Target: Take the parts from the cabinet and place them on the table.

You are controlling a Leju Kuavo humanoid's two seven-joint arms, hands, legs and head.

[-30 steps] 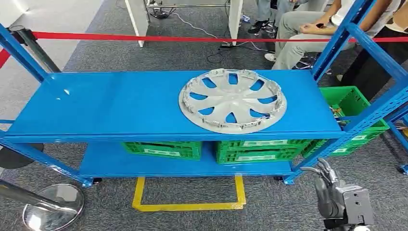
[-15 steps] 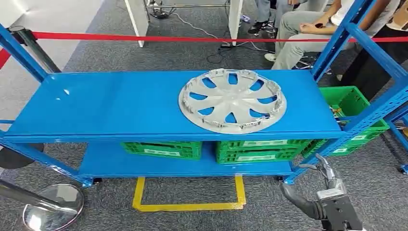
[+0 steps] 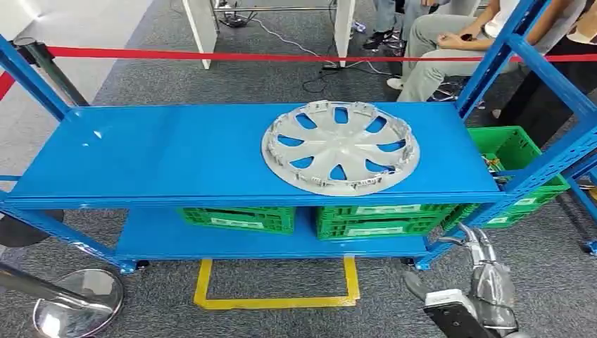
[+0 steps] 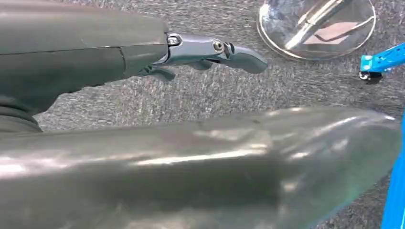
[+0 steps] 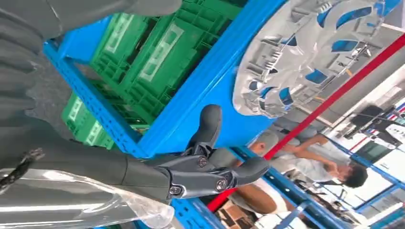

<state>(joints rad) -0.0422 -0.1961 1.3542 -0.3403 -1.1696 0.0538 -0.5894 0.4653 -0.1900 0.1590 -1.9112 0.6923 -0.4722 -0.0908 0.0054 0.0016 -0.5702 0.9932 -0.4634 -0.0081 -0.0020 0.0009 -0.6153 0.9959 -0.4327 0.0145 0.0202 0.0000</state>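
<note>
A silver wheel cover lies flat on the top board of the blue cabinet, right of its middle. My right hand hangs low in front of the cabinet's right front post, well below the wheel cover. Its fingers are spread and it holds nothing. From the right wrist, the same hand points at the shelf edge, with the wheel cover beyond it. My left hand hangs over grey carpet with its fingers stretched out, holding nothing.
Green crates sit on the lower shelf, and another stands right of the cabinet. A red rope runs behind it. A chrome post base stands at the front left. People sit at the back right. Yellow tape marks the floor.
My right hand has turned at the wrist and shifted a little, its fingers now pointing up at the shelf's right post. The wheel cover has not moved.
</note>
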